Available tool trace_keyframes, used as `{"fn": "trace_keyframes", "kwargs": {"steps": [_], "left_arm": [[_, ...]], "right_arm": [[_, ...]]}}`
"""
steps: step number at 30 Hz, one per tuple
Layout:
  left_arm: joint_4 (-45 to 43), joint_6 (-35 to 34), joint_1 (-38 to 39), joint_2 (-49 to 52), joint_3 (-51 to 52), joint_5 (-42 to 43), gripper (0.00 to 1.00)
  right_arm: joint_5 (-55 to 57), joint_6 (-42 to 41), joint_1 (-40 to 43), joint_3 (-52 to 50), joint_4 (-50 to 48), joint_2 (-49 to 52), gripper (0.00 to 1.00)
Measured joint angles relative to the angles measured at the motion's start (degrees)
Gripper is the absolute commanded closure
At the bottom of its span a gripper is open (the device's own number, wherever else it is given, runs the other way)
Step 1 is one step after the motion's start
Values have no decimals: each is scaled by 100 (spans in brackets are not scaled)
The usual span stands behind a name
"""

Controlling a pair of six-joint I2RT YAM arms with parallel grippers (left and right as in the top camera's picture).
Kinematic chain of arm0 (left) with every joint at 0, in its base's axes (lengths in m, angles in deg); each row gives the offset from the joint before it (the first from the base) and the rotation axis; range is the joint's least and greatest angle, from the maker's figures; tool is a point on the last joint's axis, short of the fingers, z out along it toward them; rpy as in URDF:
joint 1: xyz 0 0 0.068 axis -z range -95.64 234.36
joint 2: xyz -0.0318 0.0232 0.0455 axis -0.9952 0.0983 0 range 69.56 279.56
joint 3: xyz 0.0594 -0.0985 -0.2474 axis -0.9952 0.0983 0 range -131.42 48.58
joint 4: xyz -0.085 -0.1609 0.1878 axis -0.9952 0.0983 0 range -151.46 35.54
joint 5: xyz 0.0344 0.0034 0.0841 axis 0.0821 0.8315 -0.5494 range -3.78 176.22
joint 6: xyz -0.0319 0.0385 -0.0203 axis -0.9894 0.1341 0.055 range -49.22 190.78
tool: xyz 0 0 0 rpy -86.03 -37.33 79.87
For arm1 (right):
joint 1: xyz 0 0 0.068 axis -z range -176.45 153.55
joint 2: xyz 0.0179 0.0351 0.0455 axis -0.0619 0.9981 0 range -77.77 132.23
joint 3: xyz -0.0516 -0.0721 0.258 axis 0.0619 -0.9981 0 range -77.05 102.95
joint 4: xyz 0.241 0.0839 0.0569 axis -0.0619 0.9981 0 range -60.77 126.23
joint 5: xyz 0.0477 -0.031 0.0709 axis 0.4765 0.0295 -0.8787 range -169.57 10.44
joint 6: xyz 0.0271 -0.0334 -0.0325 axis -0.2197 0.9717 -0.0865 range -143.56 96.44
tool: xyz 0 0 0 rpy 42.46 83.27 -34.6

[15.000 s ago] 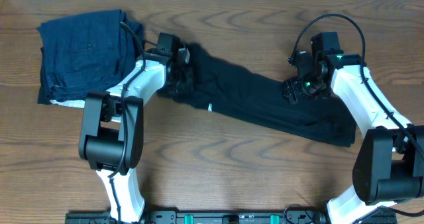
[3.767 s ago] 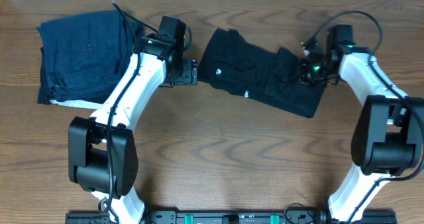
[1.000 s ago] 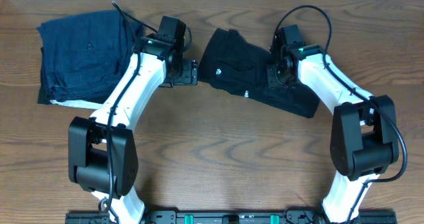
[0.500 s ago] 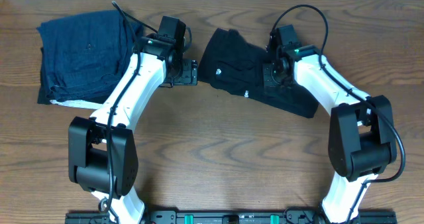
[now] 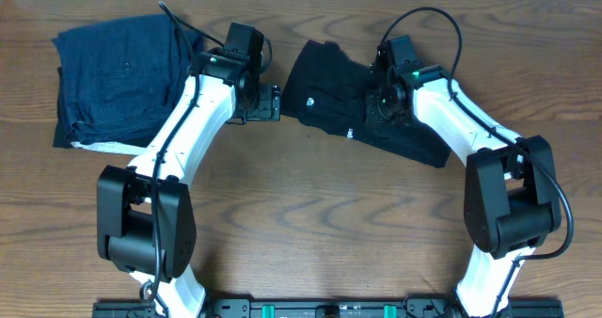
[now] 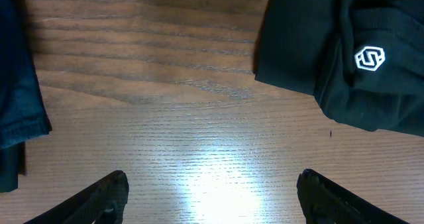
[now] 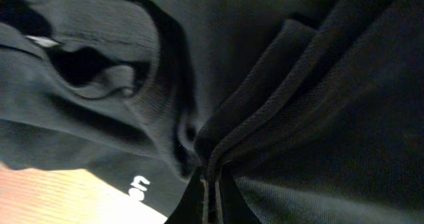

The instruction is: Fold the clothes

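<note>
Two claws working: my R claw (image 7: pixel 209 192) is pinched tight on a fold of the shirt (image 5: pixel 324 85), bunched at 12 o'clock on the table (image 5: pixel 301 224). L claw (image 6: pixel 212 197) spread wide, shirt at its 2 o'clock.

Left hand (image 6: pixel 211 192) hangs with fingers (image 6: pixel 103 196) spread wide; right hand (image 7: pixel 211 187), forearm angled inward, has its fingertips pinched together.
</note>
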Motion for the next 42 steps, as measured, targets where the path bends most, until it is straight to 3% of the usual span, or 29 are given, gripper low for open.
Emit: {"fn": "trace_keyframes", "kwargs": {"steps": [1, 10, 14, 18, 22, 32, 42], "left_arm": [[0, 0, -2, 0, 0, 0, 16], [0, 0, -2, 0, 0, 0, 17], [0, 0, 0, 0, 0, 0, 17], [0, 0, 0, 0, 0, 0, 17], [0, 0, -2, 0, 2, 0, 16], [-2, 0, 0, 0, 2, 0, 17], [0, 0, 0, 0, 2, 0, 16]], "right_arm": [[-76, 4, 4, 0, -15, 0, 66], [-723, 315, 131, 0, -22, -2, 57], [-1141, 520, 363, 0, -2, -68, 63], [-1305, 645, 734, 0, 179, -256, 83], [-1349, 656, 1043, 0, 546, -326, 95], [-1246, 662, 1075, -173, 643, -326, 98], [-1045, 636, 1064, -1099, -240, -326, 98]]}}
